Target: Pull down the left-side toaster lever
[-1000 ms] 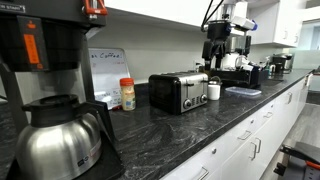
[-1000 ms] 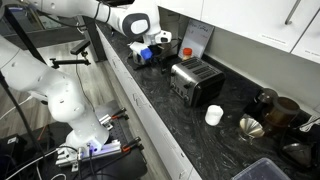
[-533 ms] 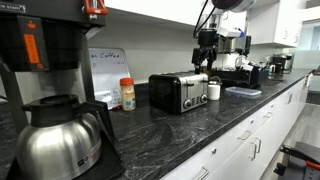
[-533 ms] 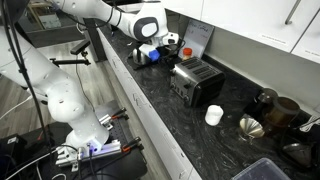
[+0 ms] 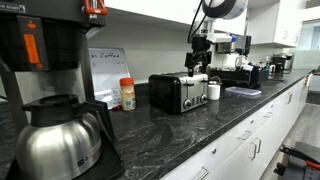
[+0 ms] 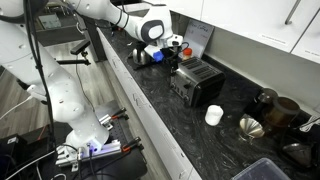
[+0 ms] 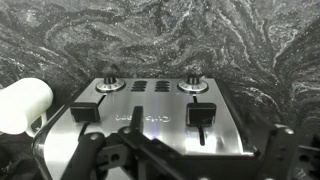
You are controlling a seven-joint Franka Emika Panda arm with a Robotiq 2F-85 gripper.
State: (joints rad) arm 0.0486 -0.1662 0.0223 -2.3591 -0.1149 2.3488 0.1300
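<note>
While the gripper (image 7: pixel 187 142) hangs open-jawed and empty above the toaster (image 7: pixel 150 118) on the counter (image 7: pixel 200 40), the left-side lever (image 7: pixel 82 110) lies above and left of the jaws' midline in the wrist view.

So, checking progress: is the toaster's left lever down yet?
Up: in the wrist view the left lever sits level with the right lever, atop its slot.

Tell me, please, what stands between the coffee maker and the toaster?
A red-lidded jar stands there, with a white sign behind it, in an exterior view.
</note>
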